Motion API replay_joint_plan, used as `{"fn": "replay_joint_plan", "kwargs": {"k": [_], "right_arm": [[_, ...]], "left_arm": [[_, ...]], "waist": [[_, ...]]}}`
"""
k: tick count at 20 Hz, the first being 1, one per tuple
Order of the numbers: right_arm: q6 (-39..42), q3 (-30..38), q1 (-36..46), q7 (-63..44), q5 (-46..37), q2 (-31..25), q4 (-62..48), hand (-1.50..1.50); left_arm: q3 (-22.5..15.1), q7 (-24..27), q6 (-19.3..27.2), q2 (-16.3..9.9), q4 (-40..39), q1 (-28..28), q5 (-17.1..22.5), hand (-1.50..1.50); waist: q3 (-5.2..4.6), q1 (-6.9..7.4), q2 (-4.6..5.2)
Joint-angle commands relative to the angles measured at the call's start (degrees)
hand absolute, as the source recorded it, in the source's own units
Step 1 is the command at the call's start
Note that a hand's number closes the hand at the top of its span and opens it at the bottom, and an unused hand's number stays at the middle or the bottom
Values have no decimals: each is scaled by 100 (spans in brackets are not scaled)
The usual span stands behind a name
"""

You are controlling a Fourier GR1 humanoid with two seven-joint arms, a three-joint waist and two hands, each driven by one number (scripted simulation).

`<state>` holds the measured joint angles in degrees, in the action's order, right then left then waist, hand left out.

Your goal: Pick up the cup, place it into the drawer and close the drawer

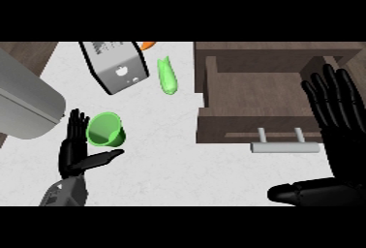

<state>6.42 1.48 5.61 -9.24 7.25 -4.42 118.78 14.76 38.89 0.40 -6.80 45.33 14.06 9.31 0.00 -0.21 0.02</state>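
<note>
The left hand shows at the lower left over the white marbled table, fingers straight and pointing up, thumb stretched out to the side, holding nothing. The small bright green plastic cup stands upright on the table just beside those fingers, on their thumb side, its open mouth facing the view; the fingers stand right at its rim and the thumb lies just below it. Beyond the cup, farther from the hand, lie a pale green elongated vegetable and a silver boxy toaster, with a large grey rounded appliance off to the hand's outer side. The right hand rests wide open at the right edge, fingers up, over the open dark wooden drawer, whose grey bar handle lies near its palm.
</note>
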Motion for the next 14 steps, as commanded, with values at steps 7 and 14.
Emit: {"fn": "replay_joint_plan", "kwargs": {"k": [7,14], "right_arm": [[35,91,256,-74,69,-53,-165,-150],[-54,-101,-62,-162,-15,90,267,-150]], "left_arm": [[146,711,-516,-417,-1640,664,69,-150],[231,1157,-470,-382,-2469,1257,84,-150]], "waist": [[-3,-7,6],[-5,-36,10]]}}
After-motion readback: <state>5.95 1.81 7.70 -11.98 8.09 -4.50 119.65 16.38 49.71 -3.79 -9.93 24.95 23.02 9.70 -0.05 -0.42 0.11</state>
